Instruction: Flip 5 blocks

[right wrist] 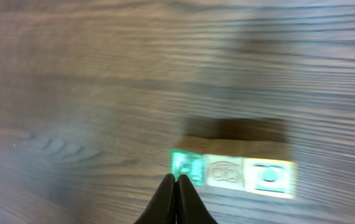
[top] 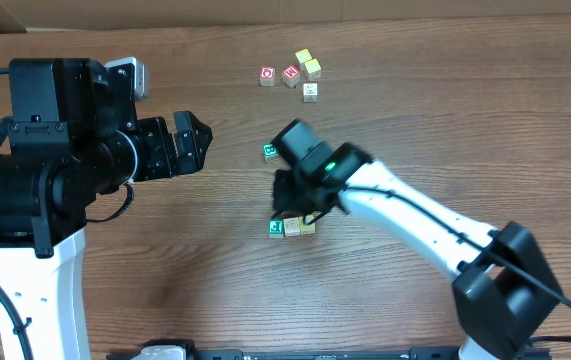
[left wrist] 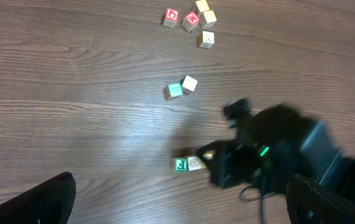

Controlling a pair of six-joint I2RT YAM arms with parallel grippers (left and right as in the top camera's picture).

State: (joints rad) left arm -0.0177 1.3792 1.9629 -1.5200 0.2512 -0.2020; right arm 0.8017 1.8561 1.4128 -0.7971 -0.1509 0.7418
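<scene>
Right gripper (right wrist: pixel 177 180): fingers pressed together with nothing between them, tips held above the tabletop. The row of three blocks (right wrist: pixel 230 171) lies just past the tips and runs off to the right in the wrist view. Whether the tips touch its green end block cannot be told. Next in the row come a pale face and a yellowish face with green print. Left gripper (top: pixel 195 142): fingers (left wrist: pixel 53 199) spread wide and holding nothing, well apart from every block. Beyond the right fingers, on the side away from the row, a green-faced block (left wrist: pixel 175 91) and a whitish block (left wrist: pixel 190 83) sit just beside each other. Farther out is a loose cluster of two red-printed cubes (top: pixel 279 75), two yellow-topped cubes (top: pixel 308 64) and one pale cube (top: pixel 310 91). What stands in the way: the right wrist hangs over the ground between the row and the green-and-white pair, and its arm crosses the table (top: pixel 195 270) behind it. Open room: bare wood between the left fingers and the row, and more toward the near edge. A pale tan strip runs along the far edge. Hard to read: the right wrist view is blurred, so no letter can be made out. From overhead the whitish block is hidden under the right gripper. In the left wrist view the row's yellowish end is partly covered, and the left fingers show only as dark shapes cut off at the bottom corners.
</scene>
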